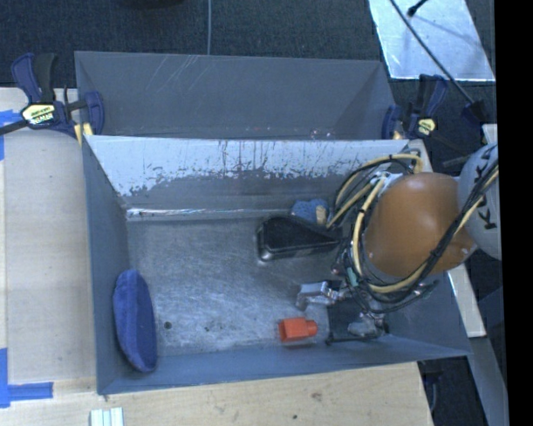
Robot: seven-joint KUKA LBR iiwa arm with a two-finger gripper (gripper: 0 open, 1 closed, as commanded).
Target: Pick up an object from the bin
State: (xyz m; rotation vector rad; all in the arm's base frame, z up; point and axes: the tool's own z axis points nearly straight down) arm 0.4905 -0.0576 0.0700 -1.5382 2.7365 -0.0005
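Observation:
My gripper (322,295) is low in the bin's front right part, under the arm's wrist. Just left of it and a little nearer the front wall lies a small orange-red block (298,330); whether the gripper touches the block I cannot tell. Behind the gripper, toward the middle of the bin, a black glossy elongated thing (289,237) lies on the floor. A small blue thing (310,211) sits just behind that, partly hidden by the arm's cables.
A dark blue oval pad-like thing (134,319) rests against the bin's left wall near the front corner. The arm with its orange cover and cables covers the bin's right side.

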